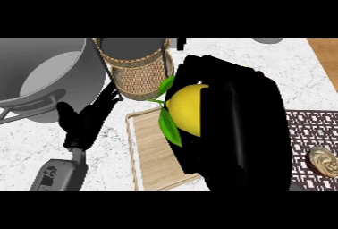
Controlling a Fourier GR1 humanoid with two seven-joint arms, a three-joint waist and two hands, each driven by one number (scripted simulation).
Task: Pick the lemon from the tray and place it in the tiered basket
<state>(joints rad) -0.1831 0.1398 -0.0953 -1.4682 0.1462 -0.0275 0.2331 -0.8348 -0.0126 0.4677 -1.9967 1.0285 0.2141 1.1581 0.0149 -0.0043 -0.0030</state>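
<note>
Right hand holds the lemon up over the tray, beside the basket.

The big black right hand [238, 129] fills the middle, fingers curled round the lemon [187, 109], which shows at the hand's left edge, above the pale wooden tray [148, 152]. The lemon's long axis runs left-right in view; its green leaves [169, 125] point up and down. The wicker tiered basket [138, 71] stands just behind-left. A grey pot [46, 76] sits far left on the marble table [26, 147]. The left hand [86, 118] rests open, fingers up. A dark patterned mat [314, 147] lies right.
</note>
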